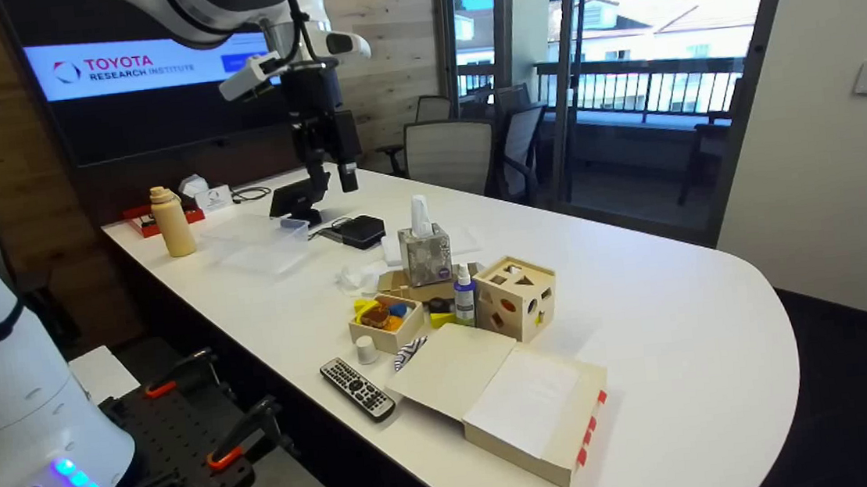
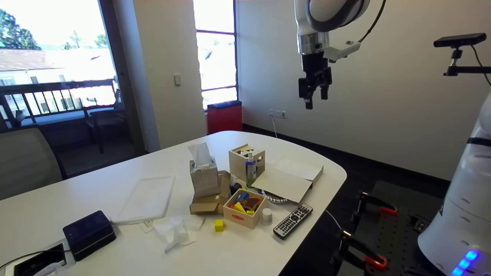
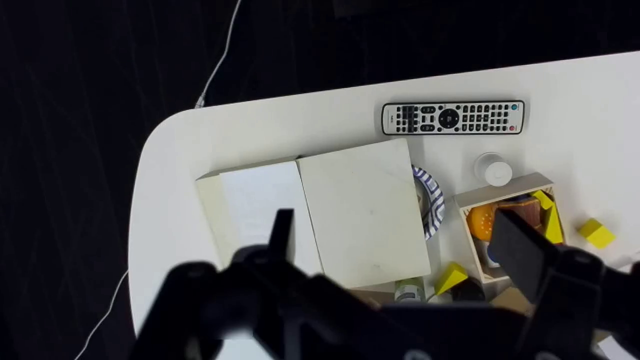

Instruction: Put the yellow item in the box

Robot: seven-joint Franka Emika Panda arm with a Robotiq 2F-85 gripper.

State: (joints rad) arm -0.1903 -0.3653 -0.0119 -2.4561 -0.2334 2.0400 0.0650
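The box, a light-wood cube with shaped holes [image 1: 515,301], stands on the table in both exterior views [image 2: 238,165]; in the wrist view it is hidden or out of frame. Several yellow items show. A yellow cube [image 2: 219,225] lies on the table beside a small open wooden tray [image 2: 238,218], and shows in the wrist view [image 3: 597,233]. A yellow wedge [image 3: 451,278] lies between tray and spray bottle, also in an exterior view [image 1: 442,319]. Other yellow pieces [image 3: 553,225] lie in the tray. My gripper [image 3: 400,220] is open and empty, high above the table [image 2: 317,100].
A spray bottle [image 1: 464,300] and tissue box [image 1: 426,258] stand close by the cube box. An opened white flat box with red edge [image 1: 452,367], remote [image 1: 357,389], small white cup [image 1: 365,350] and patterned bowl [image 3: 433,200] lie nearby. A bottle [image 1: 172,225] stands farther off.
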